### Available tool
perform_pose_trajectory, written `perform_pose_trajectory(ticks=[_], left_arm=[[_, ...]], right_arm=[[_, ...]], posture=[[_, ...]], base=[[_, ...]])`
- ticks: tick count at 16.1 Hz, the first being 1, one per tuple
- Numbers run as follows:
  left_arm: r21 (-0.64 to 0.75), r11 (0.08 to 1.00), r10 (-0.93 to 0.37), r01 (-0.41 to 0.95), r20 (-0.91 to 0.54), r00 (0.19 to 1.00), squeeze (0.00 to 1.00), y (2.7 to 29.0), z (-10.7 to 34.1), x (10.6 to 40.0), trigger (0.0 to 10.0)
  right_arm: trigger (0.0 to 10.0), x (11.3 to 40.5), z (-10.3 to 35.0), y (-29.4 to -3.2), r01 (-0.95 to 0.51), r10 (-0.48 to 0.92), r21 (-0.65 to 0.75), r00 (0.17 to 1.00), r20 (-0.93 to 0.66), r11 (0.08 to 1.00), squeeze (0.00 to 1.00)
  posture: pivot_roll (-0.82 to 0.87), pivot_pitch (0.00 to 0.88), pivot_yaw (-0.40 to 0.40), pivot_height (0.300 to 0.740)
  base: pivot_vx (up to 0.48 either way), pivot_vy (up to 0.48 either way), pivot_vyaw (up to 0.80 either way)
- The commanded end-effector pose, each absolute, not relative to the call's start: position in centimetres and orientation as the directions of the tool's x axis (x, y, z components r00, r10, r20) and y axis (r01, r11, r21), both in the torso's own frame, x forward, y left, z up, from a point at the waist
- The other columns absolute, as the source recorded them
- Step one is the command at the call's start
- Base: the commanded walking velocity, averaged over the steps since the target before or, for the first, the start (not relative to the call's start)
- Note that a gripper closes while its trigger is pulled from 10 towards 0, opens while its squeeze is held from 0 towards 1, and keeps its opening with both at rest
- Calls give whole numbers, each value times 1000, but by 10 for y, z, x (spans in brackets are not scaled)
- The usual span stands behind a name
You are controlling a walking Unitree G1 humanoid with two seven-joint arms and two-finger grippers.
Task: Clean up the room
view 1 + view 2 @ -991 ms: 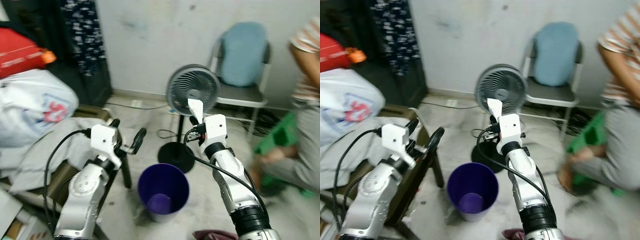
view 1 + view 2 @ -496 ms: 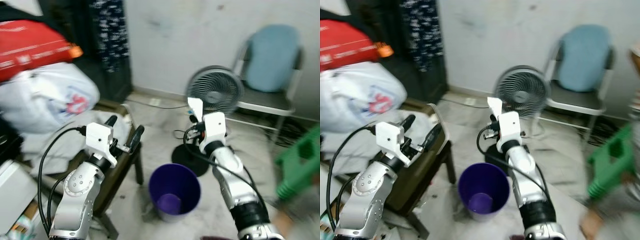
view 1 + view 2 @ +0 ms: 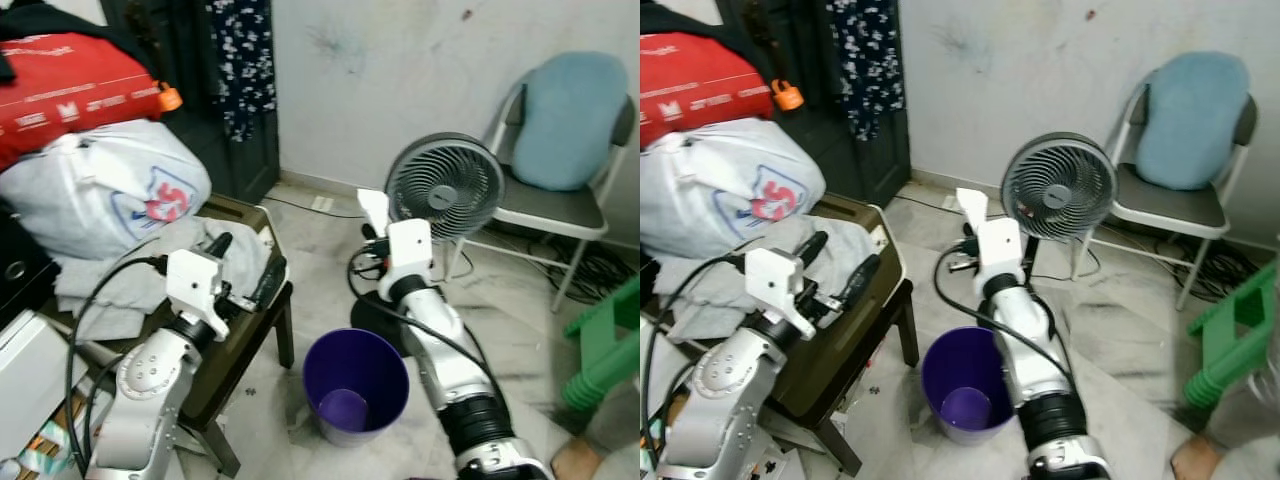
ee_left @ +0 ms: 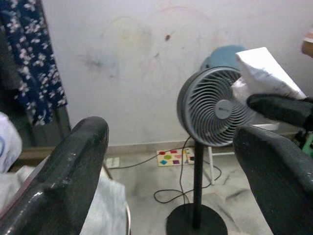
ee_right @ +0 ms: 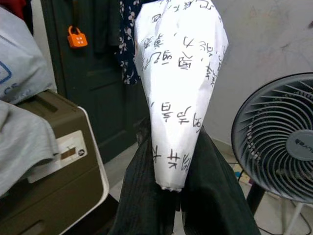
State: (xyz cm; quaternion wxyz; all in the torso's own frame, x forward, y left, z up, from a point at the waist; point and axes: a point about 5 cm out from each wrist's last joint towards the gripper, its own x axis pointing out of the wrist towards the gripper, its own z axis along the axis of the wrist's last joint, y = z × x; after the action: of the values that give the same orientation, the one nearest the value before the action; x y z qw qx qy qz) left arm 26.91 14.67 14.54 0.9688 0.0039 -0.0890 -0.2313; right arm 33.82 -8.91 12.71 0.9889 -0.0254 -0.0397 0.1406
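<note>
My right gripper (image 3: 374,222) is raised above the floor, shut on a white paper wrapper (image 5: 178,88) printed with black characters; the paper (image 3: 374,207) sticks up past the fingers (image 5: 215,196). Below and slightly left of it stands a purple bin (image 3: 355,385) with a paler patch at its bottom. My left gripper (image 3: 245,270) is open and holds nothing, hovering over the olive suitcase (image 3: 240,340); its two black fingers (image 4: 73,161) frame the wrist view.
A grey standing fan (image 3: 443,190) is right behind my right arm, its cord on the floor. A folding chair with a blue cushion (image 3: 570,110) stands at the back right, a green stool (image 3: 605,345) far right. White bag (image 3: 110,190), red bag (image 3: 80,95) and grey cloth (image 3: 120,285) pile left.
The camera has swung left: the person at the right has mostly left the picture and the bags at the left fill more of it. Both arms hold much the same pose.
</note>
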Motion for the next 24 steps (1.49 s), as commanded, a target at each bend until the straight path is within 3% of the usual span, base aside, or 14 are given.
perform_pose_trajectory(ticks=[1,6,7,12,16,20,24], left_arm=[[77,877,-480,474,187,857,0,143,154,269,10000],[63,861,-506,504,196,840,0,138,159,255,10000],[35,849,-525,527,166,835,0,135,149,246,10000],[-9,815,-575,579,114,810,0,120,135,239,10000],[80,808,-590,584,111,800,0,121,139,246,10000],[157,801,-593,577,74,802,0,138,140,244,10000],[220,863,-470,455,18,882,0,150,126,254,10000]], right_arm=[[10000,340,134,-91,-255,261,-65,961,97,965,0],[10000,332,138,-98,-217,221,-47,969,110,975,0],[10000,322,132,-115,-179,181,-32,979,93,983,0],[10000,301,120,-149,-64,65,-26,997,50,998,0],[10000,299,123,-145,-57,57,-18,997,50,998,0],[10000,297,114,-133,-103,103,-9,995,-1,995,0],[10000,304,107,-107,-189,189,10,981,-39,982,0]], posture=[[-9,22,4,740],[-26,71,-31,740],[-25,65,-39,740],[-84,62,30,740],[-88,74,42,740],[-32,111,24,740],[-11,125,12,740]], base=[[0,0,0],[0,0,0],[0,0,0],[0,0,-281],[0,0,-200],[0,0,0],[0,0,0]])
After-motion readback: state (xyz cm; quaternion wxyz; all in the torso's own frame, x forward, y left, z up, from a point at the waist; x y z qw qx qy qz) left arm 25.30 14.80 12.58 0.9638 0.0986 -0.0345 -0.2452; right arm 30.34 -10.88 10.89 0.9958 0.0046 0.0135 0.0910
